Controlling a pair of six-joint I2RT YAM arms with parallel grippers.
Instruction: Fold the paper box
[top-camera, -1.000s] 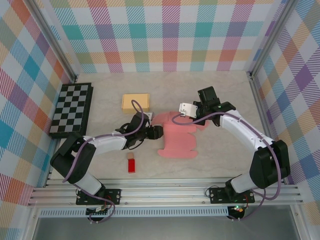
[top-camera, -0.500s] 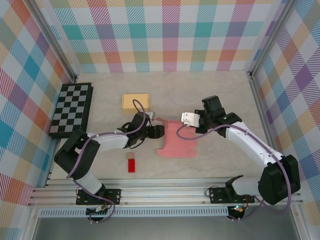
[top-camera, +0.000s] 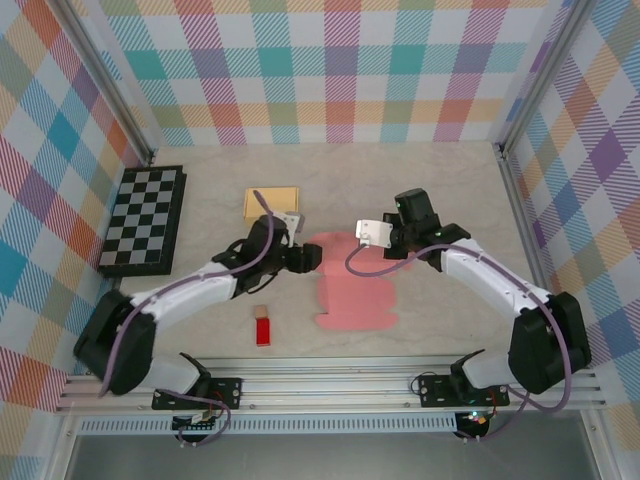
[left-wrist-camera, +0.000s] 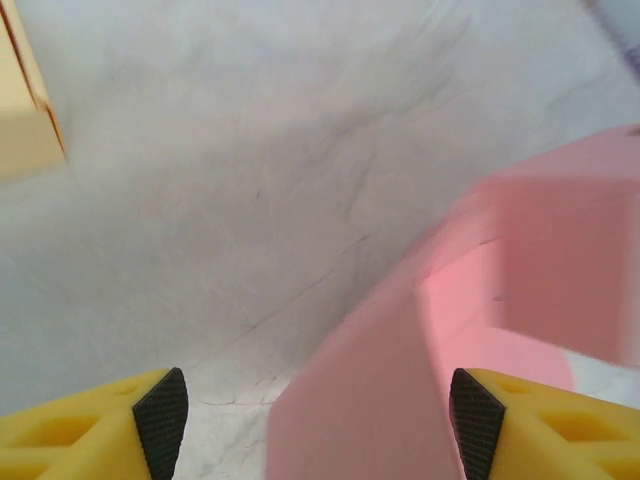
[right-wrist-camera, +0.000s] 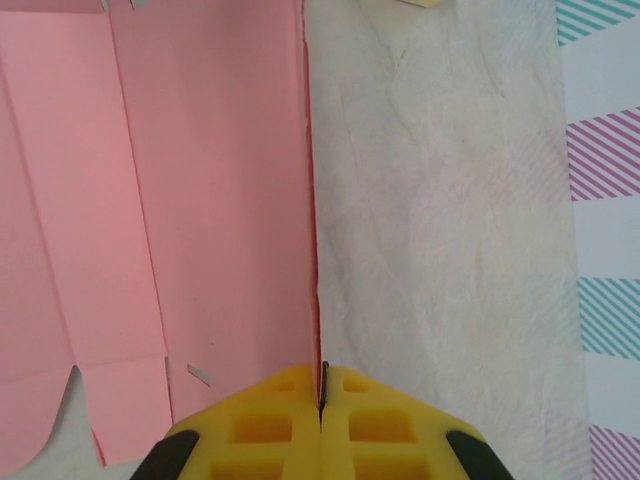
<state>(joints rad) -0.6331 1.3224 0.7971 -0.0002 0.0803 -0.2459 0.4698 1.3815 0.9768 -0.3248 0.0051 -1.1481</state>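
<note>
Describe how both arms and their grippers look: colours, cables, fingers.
The left arm and right arm have white links and black joints, each trailed by a purple cable. The left gripper and right gripper have yellow, honeycomb-ribbed fingers with black textured pads.

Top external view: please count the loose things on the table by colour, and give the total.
Pink: 1, the paper box, partly raised
Yellow: 1, a small box
Red: 1, a small block
Black and white: 1, the checkerboard
Total: 4
</note>
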